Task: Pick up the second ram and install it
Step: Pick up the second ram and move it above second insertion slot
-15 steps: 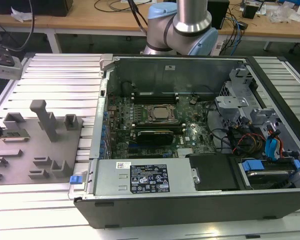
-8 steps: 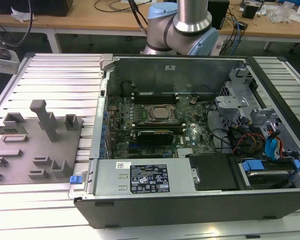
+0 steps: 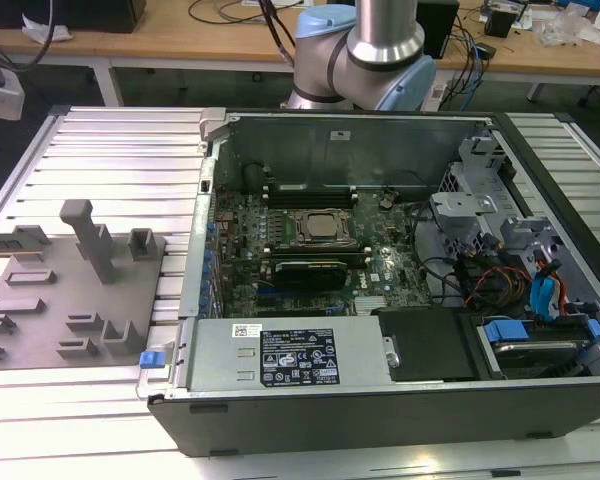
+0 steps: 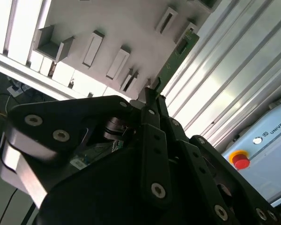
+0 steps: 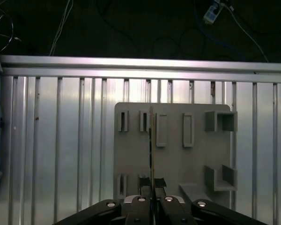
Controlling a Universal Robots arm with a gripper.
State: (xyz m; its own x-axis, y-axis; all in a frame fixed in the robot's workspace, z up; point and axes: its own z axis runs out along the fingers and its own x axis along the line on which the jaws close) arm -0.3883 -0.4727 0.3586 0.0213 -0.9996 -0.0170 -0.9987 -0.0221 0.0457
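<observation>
Second wrist view: one hand point(image 4: 152, 92) clamps one ram point(image 4: 178, 56).

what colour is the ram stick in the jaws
Green; the ram stick shows best in the second wrist view.

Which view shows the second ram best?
The second wrist view. There the second ram shows its flat green face, held in the gripper with the gray tray behind it. The first wrist view has the second ram edge-on, as a thin line rising from the gripper's fingertips.
</observation>
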